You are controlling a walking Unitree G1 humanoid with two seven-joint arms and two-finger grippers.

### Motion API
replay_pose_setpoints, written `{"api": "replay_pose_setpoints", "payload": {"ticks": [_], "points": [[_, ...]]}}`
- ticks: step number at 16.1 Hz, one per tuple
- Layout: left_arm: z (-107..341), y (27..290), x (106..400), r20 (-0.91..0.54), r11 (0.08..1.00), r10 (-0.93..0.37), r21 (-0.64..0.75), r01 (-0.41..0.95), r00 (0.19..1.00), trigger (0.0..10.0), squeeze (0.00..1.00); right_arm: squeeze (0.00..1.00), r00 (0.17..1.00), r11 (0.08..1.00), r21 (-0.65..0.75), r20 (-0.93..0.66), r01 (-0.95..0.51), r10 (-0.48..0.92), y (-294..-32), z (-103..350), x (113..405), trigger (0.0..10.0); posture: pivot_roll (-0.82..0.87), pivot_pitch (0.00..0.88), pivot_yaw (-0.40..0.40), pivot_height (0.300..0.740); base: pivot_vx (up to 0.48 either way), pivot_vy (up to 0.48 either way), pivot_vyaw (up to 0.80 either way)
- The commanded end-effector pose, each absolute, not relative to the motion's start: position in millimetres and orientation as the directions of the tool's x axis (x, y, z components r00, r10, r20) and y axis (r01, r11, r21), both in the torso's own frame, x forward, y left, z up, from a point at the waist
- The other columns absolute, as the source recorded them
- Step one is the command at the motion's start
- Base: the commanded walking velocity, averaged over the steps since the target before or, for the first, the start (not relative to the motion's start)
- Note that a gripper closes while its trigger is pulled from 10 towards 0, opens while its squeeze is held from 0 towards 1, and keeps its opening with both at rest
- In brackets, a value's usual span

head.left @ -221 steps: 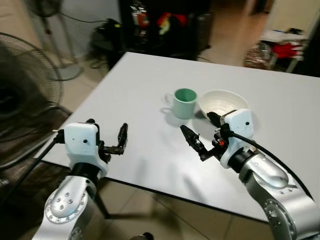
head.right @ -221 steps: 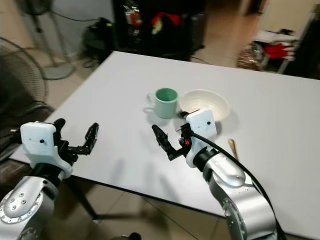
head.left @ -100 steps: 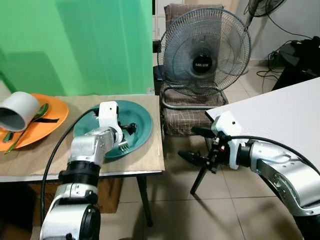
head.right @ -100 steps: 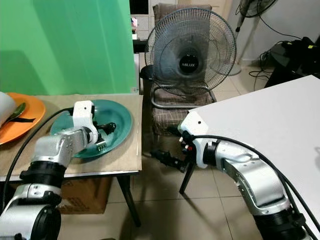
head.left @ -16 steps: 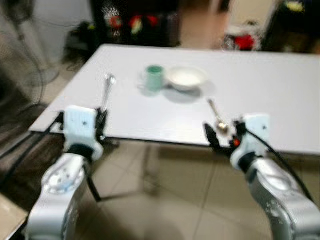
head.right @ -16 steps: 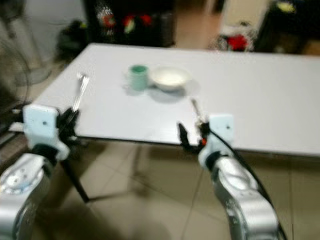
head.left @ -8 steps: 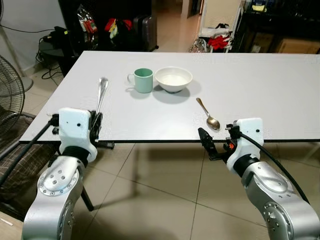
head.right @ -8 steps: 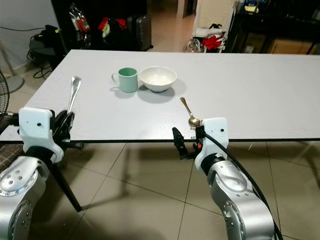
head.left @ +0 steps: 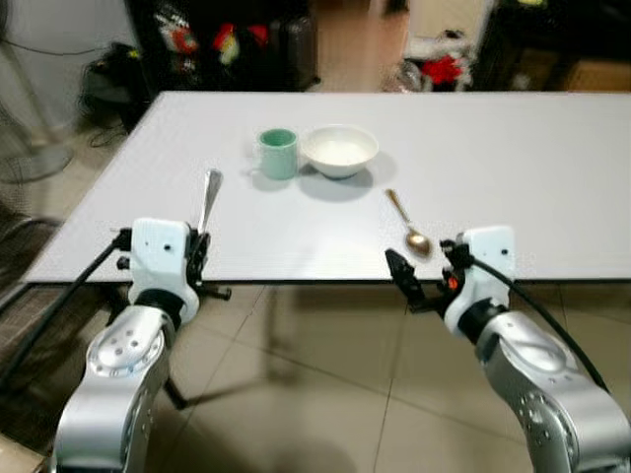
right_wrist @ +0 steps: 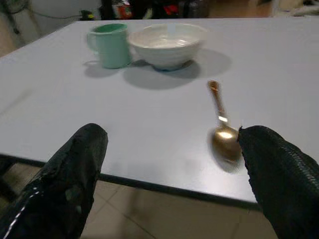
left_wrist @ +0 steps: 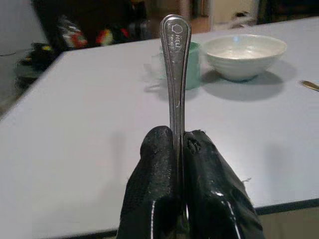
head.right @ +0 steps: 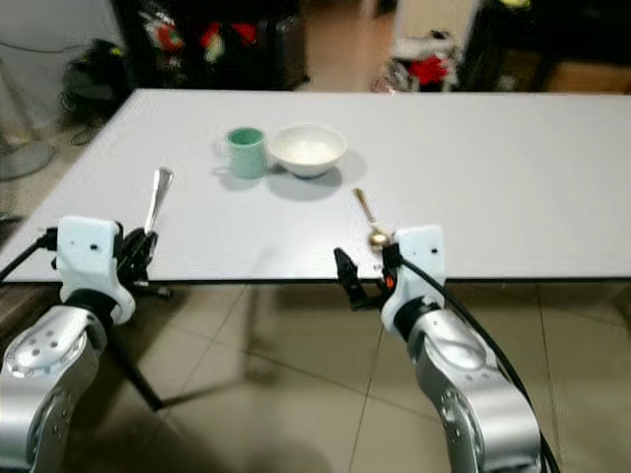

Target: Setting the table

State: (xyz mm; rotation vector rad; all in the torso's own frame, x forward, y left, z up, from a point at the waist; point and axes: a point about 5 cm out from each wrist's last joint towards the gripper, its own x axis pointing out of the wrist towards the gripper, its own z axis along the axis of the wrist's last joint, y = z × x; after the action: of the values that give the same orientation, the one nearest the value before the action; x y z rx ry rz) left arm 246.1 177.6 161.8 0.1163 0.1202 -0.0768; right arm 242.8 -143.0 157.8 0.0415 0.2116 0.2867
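We stand at the near edge of a wide white desk [head.left: 246, 227], with bare tiled floor [head.left: 325, 394] under us and between our two arms. Both arms are raised just short of that edge.

Our left gripper [left_wrist: 182, 164] has its jaws pressed together on a silver utensil [left_wrist: 174, 74], pinching it low on the handle so the handle end stands upright above the fingers [left_wrist: 154, 169]. Which kind of utensil it is we cannot tell, since the working end is hidden in the jaws. From the head view the handle [head.left: 209, 197] rises over the desk's near left part.

Our right gripper [right_wrist: 169, 164] has its jaws spread wide and holds nothing; it hovers at the desk edge, the bowl of a gold spoon [right_wrist: 222, 124] in view between its fingers. The spoon lies flat on the desk just beyond it, bowl toward us, handle pointing away.

Farther in, a green mug [head.left: 278, 153] and a white bowl [head.left: 340, 150] sit side by side, close but apart, the mug to the left. Open desk runs wide to the right of them and in front of them.

Beyond the far edge are dark furniture and clutter [head.left: 227, 39].
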Motion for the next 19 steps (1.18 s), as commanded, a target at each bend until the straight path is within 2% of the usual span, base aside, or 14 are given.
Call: {"api": "replay_pose_setpoints", "payload": {"ticks": [1,10,13,19], "points": [[164.8,172.9,248.2,-0.114,0.989,-0.1,0.101,0.112,0.988,10.0,0.0,0.0,0.937,0.96,0.071,-0.208,-0.272,0.281,-145.1,157.9,242.4,10.0,-0.01,0.0,0.038,0.74,0.3,0.0,-0.8],[162.6,178.4,247.9,-0.129,0.991,-0.065,0.104,0.079,0.99,10.0,0.0,0.0,0.909,0.927,0.007,-0.195,-0.375,0.369,-138.2,161.0,241.0,10.0,-0.01,0.0,0.03,0.74,0.308,0.0,0.07],[162.1,178.8,248.6,-0.133,0.991,-0.067,0.103,0.081,0.989,10.0,0.0,0.0,0.922,0.938,0.053,-0.175,-0.343,0.346,-140.7,162.5,242.5,10.0,-0.01,0.0,0.032,0.74,0.311,0.0,0.18],[162.4,176.8,250.7,-0.132,0.99,-0.089,0.096,0.102,0.987,10.0,0.0,0.0,0.917,0.935,0.054,-0.181,-0.35,0.354,-141.8,163.1,240.4,10.0,-0.02,0.0,0.033,0.74,0.311,0.0,-0.08]]}}
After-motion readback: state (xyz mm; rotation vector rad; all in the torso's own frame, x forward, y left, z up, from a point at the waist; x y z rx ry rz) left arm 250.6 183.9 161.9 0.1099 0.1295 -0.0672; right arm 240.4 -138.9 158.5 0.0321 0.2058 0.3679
